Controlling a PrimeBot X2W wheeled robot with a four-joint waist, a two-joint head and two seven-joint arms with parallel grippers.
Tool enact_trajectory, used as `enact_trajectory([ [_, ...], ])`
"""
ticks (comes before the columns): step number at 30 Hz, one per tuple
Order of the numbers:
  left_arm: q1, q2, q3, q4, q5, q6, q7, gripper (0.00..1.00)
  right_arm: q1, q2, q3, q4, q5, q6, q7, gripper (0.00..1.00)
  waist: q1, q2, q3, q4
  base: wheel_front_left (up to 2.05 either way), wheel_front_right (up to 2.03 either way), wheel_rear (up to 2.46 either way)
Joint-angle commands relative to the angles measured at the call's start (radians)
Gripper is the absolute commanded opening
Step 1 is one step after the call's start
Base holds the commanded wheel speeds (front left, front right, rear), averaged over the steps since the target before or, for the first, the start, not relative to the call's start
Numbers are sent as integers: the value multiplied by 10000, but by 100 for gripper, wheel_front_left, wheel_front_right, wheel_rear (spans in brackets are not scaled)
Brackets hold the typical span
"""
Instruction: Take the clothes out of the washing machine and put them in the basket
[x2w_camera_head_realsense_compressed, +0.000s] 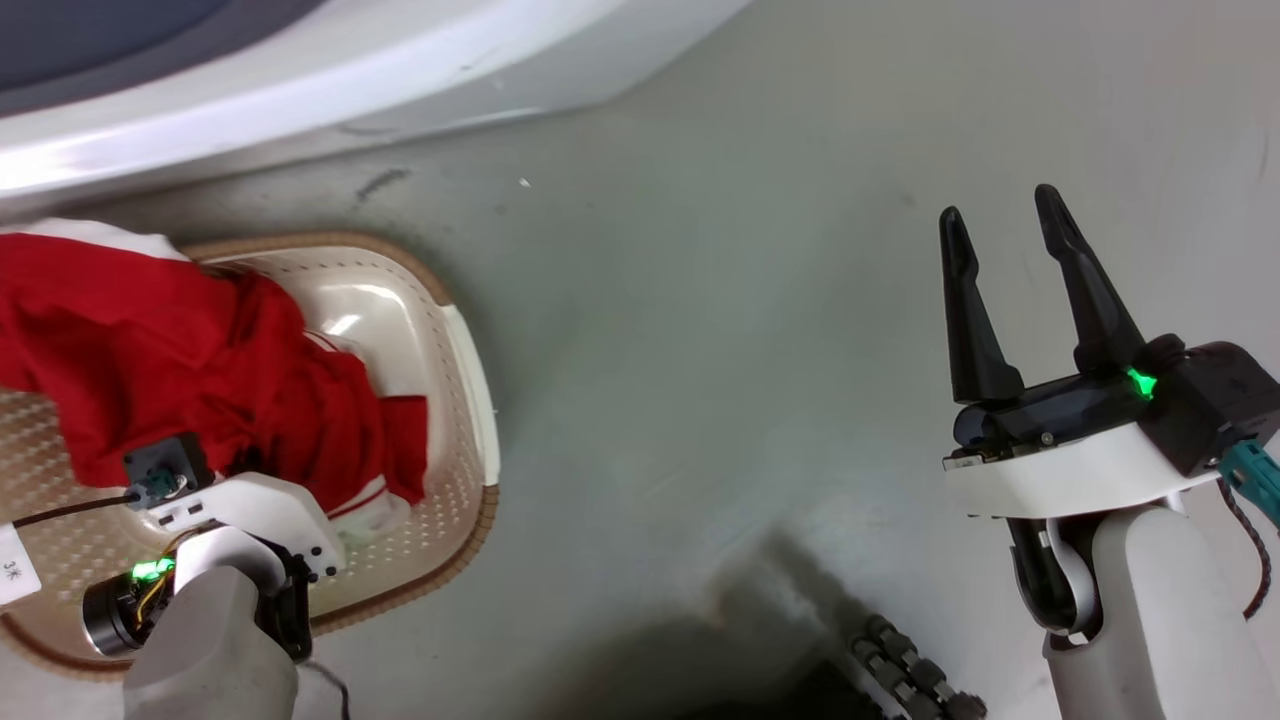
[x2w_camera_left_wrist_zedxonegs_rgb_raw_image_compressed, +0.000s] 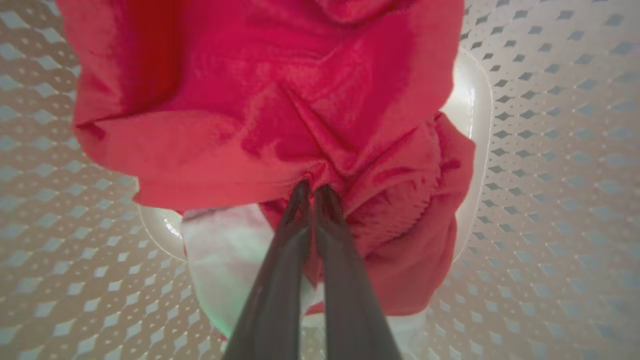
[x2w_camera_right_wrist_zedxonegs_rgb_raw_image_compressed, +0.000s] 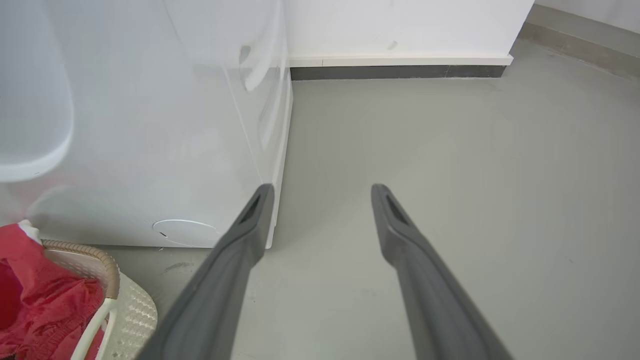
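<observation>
On the left, the left pincer is pinched tight on the red clothes, draped inside the basket beside the washing machine. I'd call this the drop-off: next it must let go. Off right, the right pincer gapes wide over the floor.

Smooth grey floor spreads out, with a dark scuff and a tiny white fleck to its right. At the far end, a white wall meets it along a dark skirting strip.

Head camera overhead, left wrist close — basket in all views
</observation>
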Motion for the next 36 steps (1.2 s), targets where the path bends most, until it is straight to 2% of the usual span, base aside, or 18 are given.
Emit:
enact_trajectory([
  [1, -167, -3, 49, 118, -47, -26, -21, 0, -128, 5, 29, -56, 66, -7, -62, 100, -2, 0, 387, -286, 0, 0, 0],
  [10, -470, -158, 324, 537, -73, -120, -22, 0, -231, 4, 92, -104, -56, -7, -131, 100, -2, 0, 546, -212, 0, 0, 0],
  [11, -463, -236, 310, 618, -39, -183, -22, 100, -224, 2, 111, -20, -107, -7, -130, 100, -2, 0, 303, -108, 0, 0, 0],
  [15, -310, -394, 319, 654, 32, -321, -22, 100, -190, 1, 85, 124, -135, -7, -135, 100, -2, 0, -289, 106, 0, 0, 0],
  [22, 601, -785, 556, 168, 192, -474, -24, 100, 182, -1, 16, 675, -253, -7, -143, 100, -2, 0, -2339, 656, 0, 0, 0],
  [30, 2014, -1138, 944, -1123, 755, -579, -25, 100, 1037, -1, -338, 1055, -501, -7, 101, 100, -2, 0, -4605, 1261, 0, 0, 0],
  [36, 2783, -1439, 1281, -2263, 1209, -667, -23, 100, 1708, 0, -592, 919, -630, -7, 401, 100, -2, 0, -5697, 1640, 0, 0, 0],
])
